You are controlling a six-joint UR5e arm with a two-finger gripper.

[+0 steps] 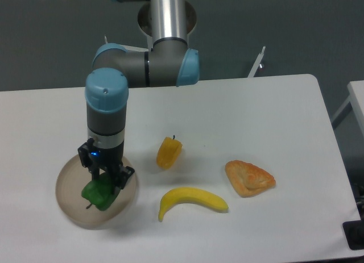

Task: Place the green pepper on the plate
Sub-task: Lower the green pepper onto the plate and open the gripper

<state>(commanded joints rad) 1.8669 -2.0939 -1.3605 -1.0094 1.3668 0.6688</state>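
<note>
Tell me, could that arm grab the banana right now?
Probably not yet: the pincer is shut on the green pepper over the plate. The banana itself lies uncovered, nothing on top of it.
</note>
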